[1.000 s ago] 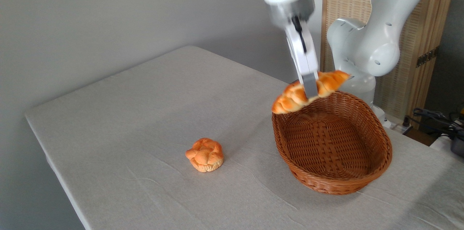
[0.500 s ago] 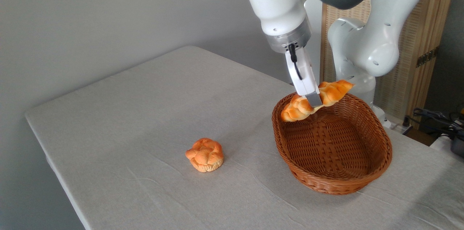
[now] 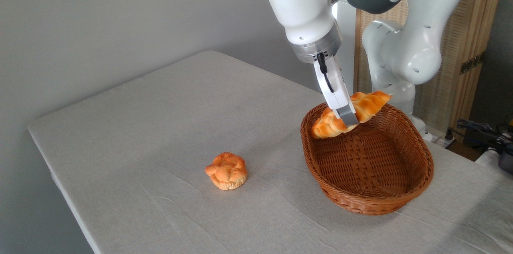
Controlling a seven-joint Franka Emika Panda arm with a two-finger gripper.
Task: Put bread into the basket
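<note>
The bread (image 3: pixel 370 103), a long braided golden-orange loaf, hangs tilted over the far end of the basket, its right tip higher than its left. My gripper (image 3: pixel 348 117) is opening at the bread's middle, reaching down from the white arm above. The basket (image 3: pixel 417 184) is a large oval reddish-brown wicker one on the right of the table, with nothing lying in it. The loaf's lower left end sits just inside the basket's far rim; whether it touches the weave I cannot tell.
A small round knotted orange bun (image 3: pixel 227 170) lies on the grey tablecloth left of the basket. The robot's base (image 3: pixel 400 53) stands behind the basket, with a wooden screen (image 3: pixel 473 45) and cables (image 3: pixel 481 130) at the right edge.
The arm has come down with the bread, lowering the loaf from above the basket's far rim to just inside it.
</note>
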